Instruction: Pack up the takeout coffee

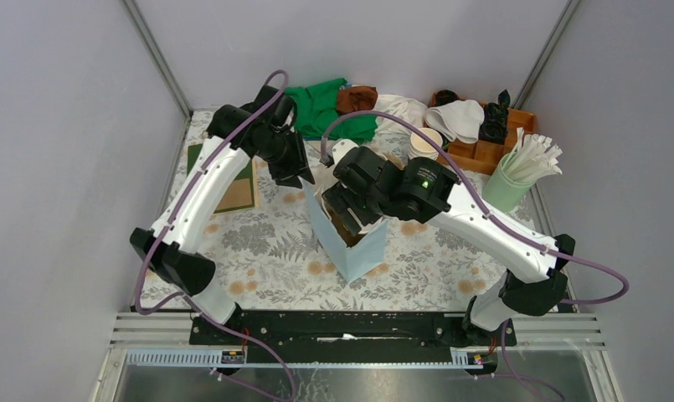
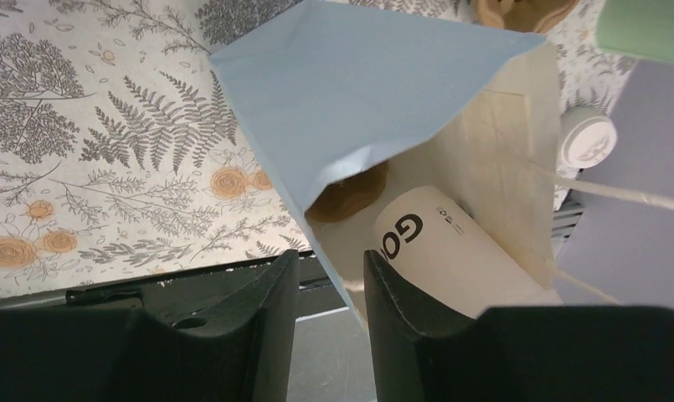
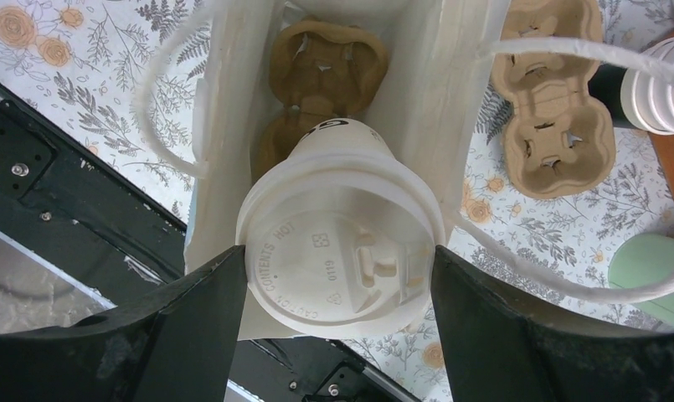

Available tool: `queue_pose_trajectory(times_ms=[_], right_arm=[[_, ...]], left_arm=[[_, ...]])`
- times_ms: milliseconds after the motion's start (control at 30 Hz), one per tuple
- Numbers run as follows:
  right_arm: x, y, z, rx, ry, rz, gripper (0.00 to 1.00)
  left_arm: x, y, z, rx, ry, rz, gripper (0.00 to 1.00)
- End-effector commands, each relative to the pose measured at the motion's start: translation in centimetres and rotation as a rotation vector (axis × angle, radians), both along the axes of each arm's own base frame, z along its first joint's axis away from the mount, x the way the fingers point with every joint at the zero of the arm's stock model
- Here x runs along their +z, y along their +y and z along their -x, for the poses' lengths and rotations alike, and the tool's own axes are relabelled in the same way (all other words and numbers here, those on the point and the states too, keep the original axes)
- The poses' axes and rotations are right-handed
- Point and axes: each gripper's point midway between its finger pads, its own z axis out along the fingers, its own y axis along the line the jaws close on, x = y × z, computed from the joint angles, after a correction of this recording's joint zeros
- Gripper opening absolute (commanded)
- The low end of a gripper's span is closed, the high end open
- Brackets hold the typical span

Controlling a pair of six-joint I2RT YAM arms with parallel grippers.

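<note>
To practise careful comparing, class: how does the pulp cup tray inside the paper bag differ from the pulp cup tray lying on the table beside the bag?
The inner tray sits at the bottom of the bag, walled in; the outer tray lies in the open on the floral cloth. The takeout coffee hides part of the inner tray; the outer tray's wells show uncovered. Both are brown moulded pulp.
</note>
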Motion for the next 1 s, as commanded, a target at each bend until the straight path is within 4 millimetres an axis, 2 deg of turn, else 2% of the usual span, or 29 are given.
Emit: queue_pose_trajectory(times_ms=[0, 233, 333, 500, 667, 733, 833, 900, 967], right_arm=[[2.5, 0.3, -0.3, -0.017, -0.052, -0.040, 0.63], [4.5, 0.4, -0.5, -0.046, -0.068, -0.091, 0.63], [3.6, 0.6, -0.1, -0.039, -0.044, -0.097, 0.63], [2.3, 1.3, -0.5, -0.040, -0.020, -0.117, 0.62], [1.8, 1.6, -2.1, -0.068, 0.020, -0.175, 0.60], [1.7, 1.6, -2.7, -0.079, 0.027, -0.203, 0.60], [1.4, 1.6, -3.0, -0.086, 0.051, -0.235, 0.59], [1.1, 1.7, -2.9, -0.080, 0.061, -0.236, 0.59], [0.8, 1.6, -2.9, -0.079, 0.067, -0.230, 0.59]], left_arm=[[2.2, 0.2, -0.2, 0.020, -0.106, 0.059, 0.40], [3.2, 0.3, 0.3, 0.034, -0.160, 0.104, 0.43], [4.2, 0.4, 0.3, 0.037, -0.202, 0.129, 0.47], [6.2, 0.9, 1.4, 0.073, -0.266, 0.200, 0.46], [8.5, -0.3, 4.3, 0.049, -0.350, 0.431, 0.42], [9.7, -0.4, 5.1, 0.037, -0.406, 0.501, 0.45], [11.8, -0.8, 5.7, -0.006, -0.514, 0.607, 0.54], [12.7, -1.3, 5.8, -0.033, -0.569, 0.667, 0.55], [13.2, -1.8, 5.6, -0.066, -0.605, 0.701, 0.51]])
